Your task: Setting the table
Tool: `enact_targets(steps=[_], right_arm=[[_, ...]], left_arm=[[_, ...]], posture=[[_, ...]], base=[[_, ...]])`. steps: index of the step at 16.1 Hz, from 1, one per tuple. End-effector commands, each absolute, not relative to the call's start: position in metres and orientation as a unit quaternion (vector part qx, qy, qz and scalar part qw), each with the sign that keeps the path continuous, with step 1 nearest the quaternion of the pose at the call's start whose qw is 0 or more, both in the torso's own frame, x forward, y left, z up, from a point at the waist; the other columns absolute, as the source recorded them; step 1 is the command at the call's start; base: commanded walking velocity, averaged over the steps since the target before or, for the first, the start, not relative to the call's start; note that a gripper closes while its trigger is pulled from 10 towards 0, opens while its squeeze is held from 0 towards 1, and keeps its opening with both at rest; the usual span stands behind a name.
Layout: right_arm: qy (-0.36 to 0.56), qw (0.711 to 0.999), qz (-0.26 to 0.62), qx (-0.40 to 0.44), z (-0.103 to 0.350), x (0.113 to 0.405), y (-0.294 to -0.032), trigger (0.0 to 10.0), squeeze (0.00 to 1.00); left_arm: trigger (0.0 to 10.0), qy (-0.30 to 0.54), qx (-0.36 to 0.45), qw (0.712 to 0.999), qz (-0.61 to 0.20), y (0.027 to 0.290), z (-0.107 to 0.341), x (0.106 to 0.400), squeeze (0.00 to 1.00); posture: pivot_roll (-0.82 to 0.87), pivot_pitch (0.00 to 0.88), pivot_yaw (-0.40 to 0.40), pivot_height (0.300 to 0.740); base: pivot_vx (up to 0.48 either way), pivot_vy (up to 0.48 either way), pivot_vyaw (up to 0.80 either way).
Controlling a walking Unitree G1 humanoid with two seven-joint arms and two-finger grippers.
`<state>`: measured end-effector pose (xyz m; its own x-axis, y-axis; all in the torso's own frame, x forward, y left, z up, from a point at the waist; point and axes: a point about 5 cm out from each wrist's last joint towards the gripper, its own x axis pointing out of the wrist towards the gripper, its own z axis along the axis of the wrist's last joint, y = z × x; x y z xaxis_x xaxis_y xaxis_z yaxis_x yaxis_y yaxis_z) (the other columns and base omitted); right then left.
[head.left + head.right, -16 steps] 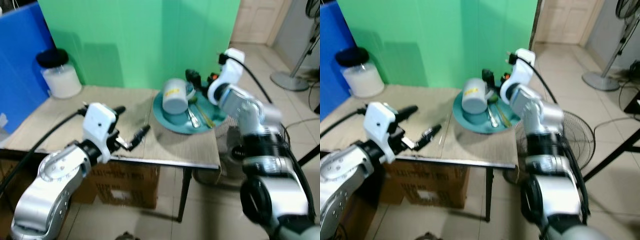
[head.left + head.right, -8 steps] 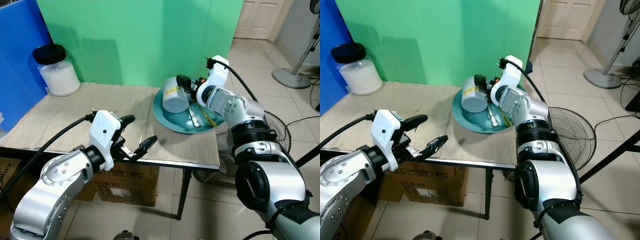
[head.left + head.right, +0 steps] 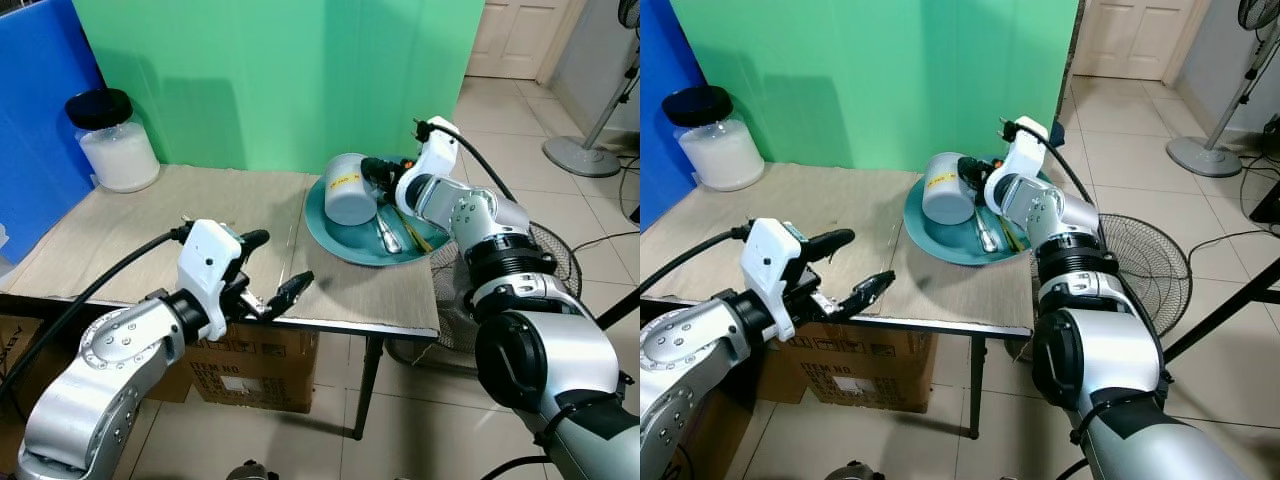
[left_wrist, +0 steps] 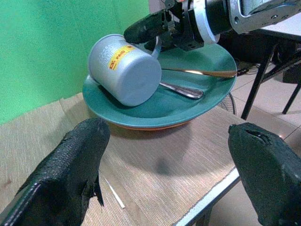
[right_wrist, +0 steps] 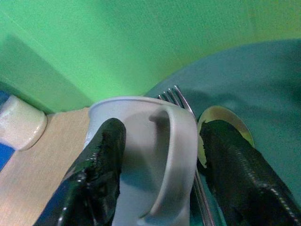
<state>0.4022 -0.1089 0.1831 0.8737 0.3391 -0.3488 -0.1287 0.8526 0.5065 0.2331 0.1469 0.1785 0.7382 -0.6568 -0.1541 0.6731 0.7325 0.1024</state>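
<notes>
A teal plate [image 3: 320, 230] sits at the table's right end. On it a grey mug [image 3: 348, 190] lies on its side, beside a silver fork [image 3: 388, 235] and a gold utensil [image 3: 412, 232]. My right gripper [image 3: 378, 172] reaches over the plate, open. In the right wrist view its fingers [image 5: 99, 174] stand on either side of the mug's handle [image 5: 176, 155], with the fork [image 5: 176, 96] just beyond. My left gripper [image 3: 273, 264] hovers open and empty over the table's front edge, well short of the plate [image 4: 207, 89] and the mug [image 4: 127, 70].
A glass jar [image 3: 112, 145] with a black lid stands at the table's back left, before green and blue screens. A cardboard box [image 3: 250, 365] sits under the table. A floor fan [image 3: 548, 250] lies off the right end. A thin white stick [image 4: 113, 197] lies near the front edge.
The view was blurred and shifted a second ago and is steady now. My right gripper has closed in around the mug's handle. The left arm has barely moved.
</notes>
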Motion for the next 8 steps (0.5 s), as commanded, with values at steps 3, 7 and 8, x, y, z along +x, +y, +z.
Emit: enact_targets(steps=[3,7,8], right_arm=[[0.214,0.942,0.118,0.232,0.1860,0.4048,-0.1123,0.0,0.00],[0.218,0.936,0.132,0.241,0.1876,0.4043,-0.1093,0.0,0.00],[0.215,0.936,0.136,0.244,0.1890,0.4047,-0.1087,0.0,0.00]], left_arm=[[10.0,0.048,0.086,0.926,-0.363,0.1446,0.1823,0.2351,0.00],[10.0,0.047,0.087,0.926,-0.365,0.1437,0.1825,0.2357,0.00],[10.0,0.047,0.087,0.926,-0.365,0.1432,0.1828,0.2361,0.00]], posture=[[0.08,0.000,0.044,0.740],[0.08,0.000,0.046,0.740],[0.08,0.000,0.044,0.740]], base=[[0.000,0.000,0.00],[0.000,0.000,0.00],[0.000,0.000,0.00]])
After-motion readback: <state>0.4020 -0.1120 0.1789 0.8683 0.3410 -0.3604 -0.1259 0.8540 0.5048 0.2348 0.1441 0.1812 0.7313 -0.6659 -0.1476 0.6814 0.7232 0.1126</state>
